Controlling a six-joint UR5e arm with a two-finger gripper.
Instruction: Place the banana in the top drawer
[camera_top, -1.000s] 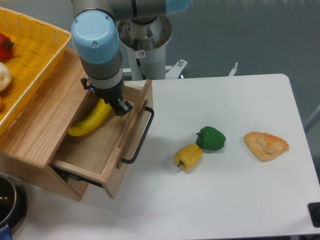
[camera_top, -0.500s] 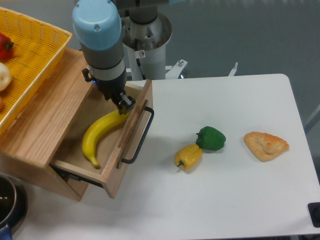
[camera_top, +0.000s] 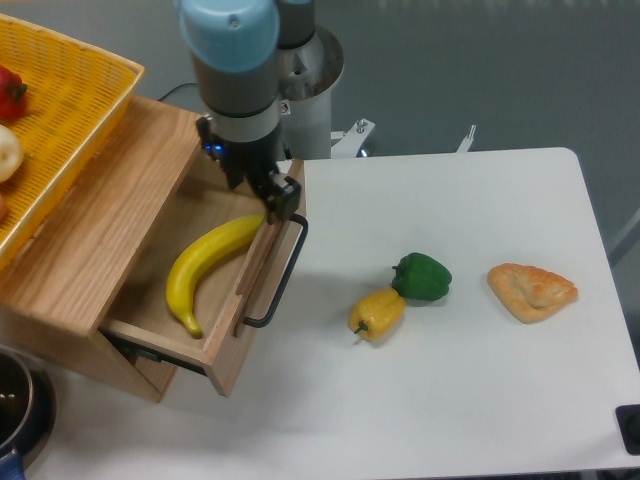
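The banana (camera_top: 200, 272) lies loose inside the open top drawer (camera_top: 232, 345), curved, with its upper tip near the drawer's front panel. The drawer is light oak with a black bar handle (camera_top: 279, 279) and stands pulled out toward the right. My gripper (camera_top: 271, 199) hangs over the drawer's back right corner, just above the banana's upper tip and apart from it. Its fingers look open and hold nothing.
A yellow woven basket (camera_top: 75, 105) with a red pepper (camera_top: 9, 91) sits on the cabinet top at left. A yellow pepper (camera_top: 378, 312), a green pepper (camera_top: 421, 277) and a pastry (camera_top: 531, 290) lie on the white table. A dark pot (camera_top: 15, 410) is at the lower left.
The gripper let go of the banana, which dropped and now lies flat in the drawer. The gripper then moved right and up, away from it.
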